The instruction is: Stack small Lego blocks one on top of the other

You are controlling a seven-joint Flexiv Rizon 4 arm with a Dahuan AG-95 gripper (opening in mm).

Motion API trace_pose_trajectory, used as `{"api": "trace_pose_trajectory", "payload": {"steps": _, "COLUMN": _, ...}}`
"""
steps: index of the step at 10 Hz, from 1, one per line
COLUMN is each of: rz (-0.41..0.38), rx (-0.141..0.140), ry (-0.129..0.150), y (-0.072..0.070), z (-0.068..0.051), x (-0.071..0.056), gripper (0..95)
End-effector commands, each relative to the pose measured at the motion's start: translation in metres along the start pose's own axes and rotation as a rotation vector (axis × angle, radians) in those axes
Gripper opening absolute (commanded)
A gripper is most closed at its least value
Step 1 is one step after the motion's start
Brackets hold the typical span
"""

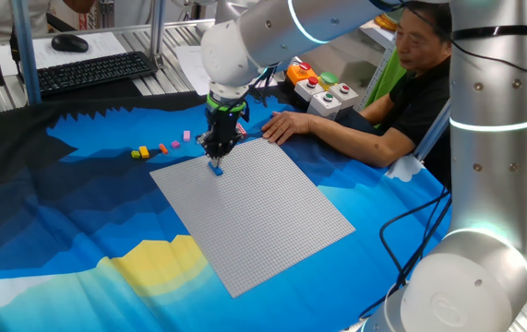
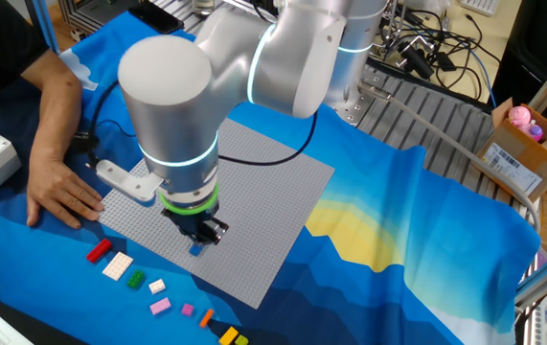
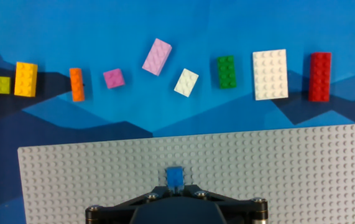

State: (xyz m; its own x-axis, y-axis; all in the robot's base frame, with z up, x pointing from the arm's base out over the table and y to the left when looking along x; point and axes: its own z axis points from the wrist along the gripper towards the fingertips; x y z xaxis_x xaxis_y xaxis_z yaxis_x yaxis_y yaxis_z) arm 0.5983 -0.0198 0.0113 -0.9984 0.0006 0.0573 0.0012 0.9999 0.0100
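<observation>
My gripper (image 3: 175, 186) is shut on a small blue brick (image 3: 175, 176) that sits on the grey baseplate (image 3: 289, 174) near its edge. In one fixed view the gripper (image 1: 217, 159) stands upright with the blue brick (image 1: 216, 169) at its tips. The other fixed view shows the gripper (image 2: 199, 240) and blue brick (image 2: 196, 249) too. Beyond the plate lies a row of loose bricks: lime (image 3: 0, 84), yellow (image 3: 26, 79), orange (image 3: 76, 84), small pink (image 3: 114, 78), larger pink (image 3: 157, 56), small white (image 3: 186, 83), green (image 3: 225, 71), large white (image 3: 270, 74), red (image 3: 320, 76).
A person's hand (image 2: 57, 196) rests on the cloth at the plate's corner, close to the red brick (image 2: 99, 251). A grey button box (image 1: 323, 92) stands behind the hand. A keyboard (image 1: 97, 72) lies at the back. The blue cloth (image 1: 78, 231) covers the table.
</observation>
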Motion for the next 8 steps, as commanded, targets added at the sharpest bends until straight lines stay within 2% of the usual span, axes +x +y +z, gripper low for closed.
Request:
{"api": "trace_pose_trajectory", "payload": {"steps": 1, "rz": -0.009, "rx": 0.015, "ry": 0.032, "y": -0.001, "z": -0.007, "x": -0.002, "gripper": 0.0}}
{"api": "trace_pose_trajectory", "payload": {"steps": 2, "rz": -0.012, "rx": 0.009, "ry": 0.053, "y": -0.003, "z": -0.02, "x": -0.005, "gripper": 19.0}}
{"api": "trace_pose_trajectory", "payload": {"steps": 3, "rz": -0.007, "rx": 0.01, "ry": 0.051, "y": -0.004, "z": -0.025, "x": -0.011, "gripper": 19.0}}
{"api": "trace_pose_trajectory", "payload": {"steps": 4, "rz": 0.001, "rx": 0.021, "ry": 0.031, "y": -0.01, "z": -0.024, "x": -0.018, "gripper": 38.0}}
{"api": "trace_pose_trajectory", "payload": {"steps": 6, "rz": -0.004, "rx": 0.016, "ry": 0.022, "y": -0.03, "z": -0.022, "x": -0.033, "gripper": 38.0}}
{"api": "trace_pose_trajectory", "payload": {"steps": 8, "rz": -0.01, "rx": 0.014, "ry": 0.011, "y": -0.052, "z": -0.019, "x": -0.042, "gripper": 38.0}}
